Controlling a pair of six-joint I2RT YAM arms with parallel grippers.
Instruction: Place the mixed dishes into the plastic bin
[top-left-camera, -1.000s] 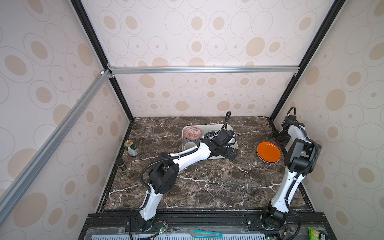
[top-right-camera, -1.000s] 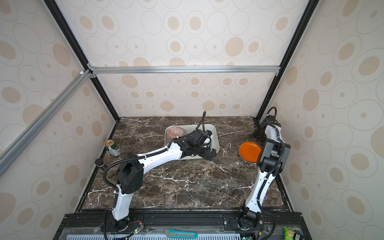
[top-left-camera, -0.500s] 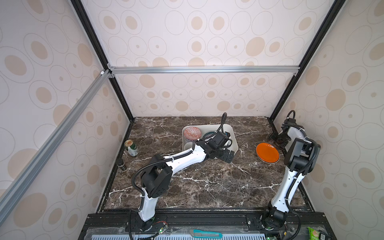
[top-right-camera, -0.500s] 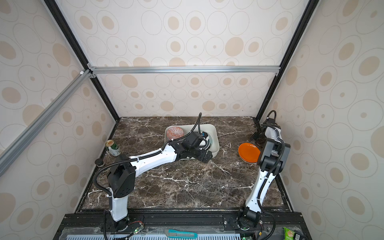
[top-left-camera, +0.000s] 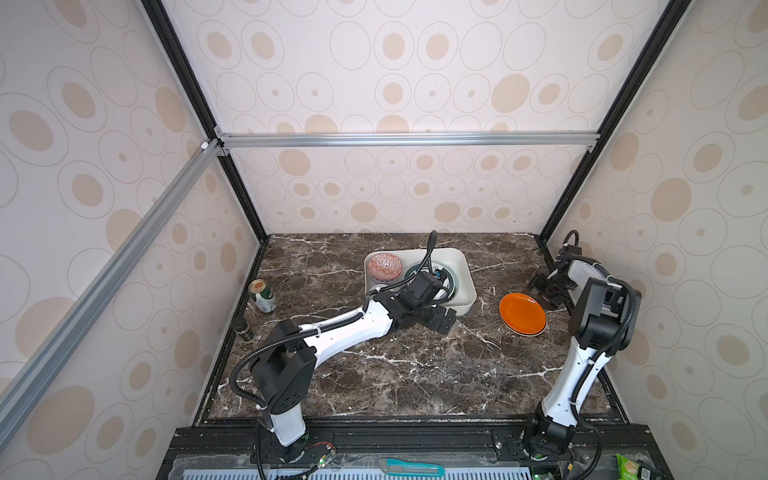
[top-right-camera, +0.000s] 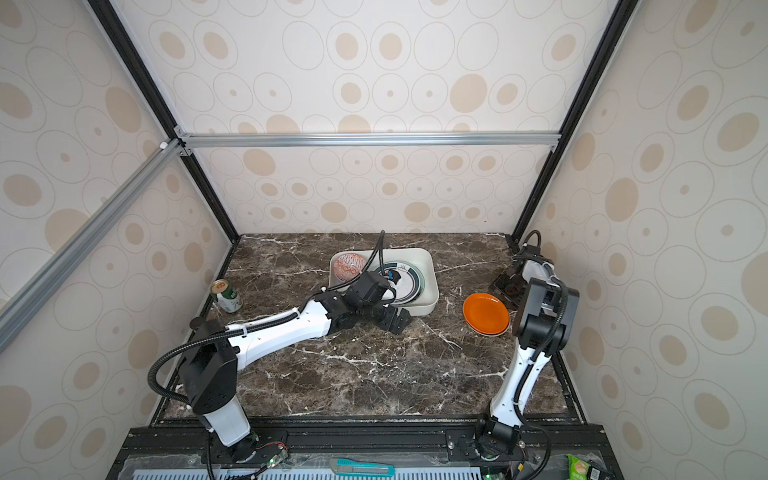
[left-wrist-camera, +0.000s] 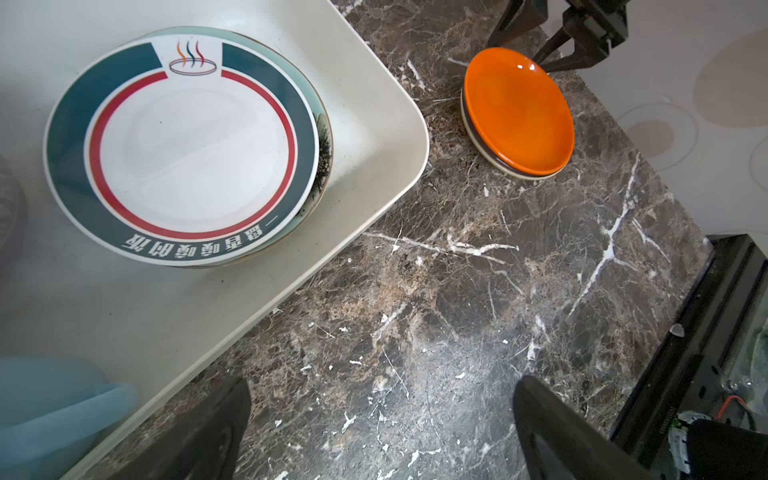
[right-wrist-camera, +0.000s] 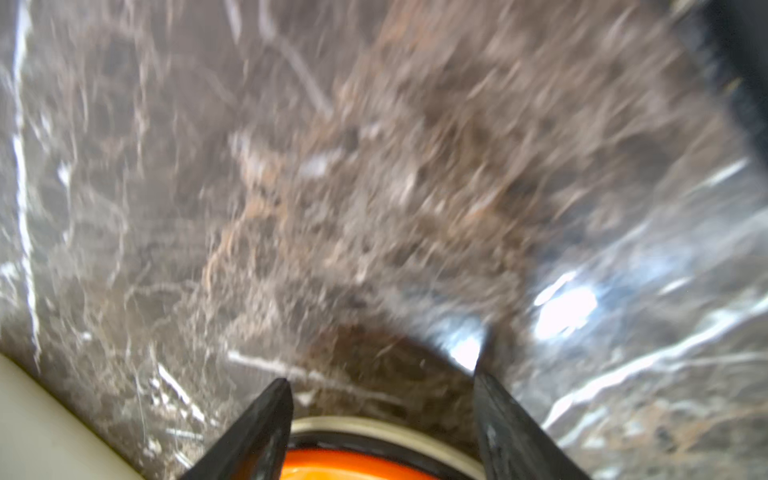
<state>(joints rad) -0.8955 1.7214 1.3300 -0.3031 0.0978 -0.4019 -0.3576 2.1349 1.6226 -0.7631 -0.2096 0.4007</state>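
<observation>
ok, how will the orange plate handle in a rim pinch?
Probably stiff and breakable: orange plate looks glazed ceramic. Glossy highlights suggest a slippery rim. It sits nested on a cream-rimmed plate, so that may drag along.

Orange plate (top-left-camera: 522, 312) sits beside bin (top-left-camera: 466, 304); green-rimmed plate (left-wrist-camera: 183, 145) inside.

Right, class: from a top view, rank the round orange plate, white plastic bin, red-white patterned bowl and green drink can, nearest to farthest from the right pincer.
1. The round orange plate, beside the right pincer, table's right.
2. The white plastic bin, centre back.
3. The red-white patterned bowl, in the bin's left end.
4. The green drink can, by the left wall.
</observation>
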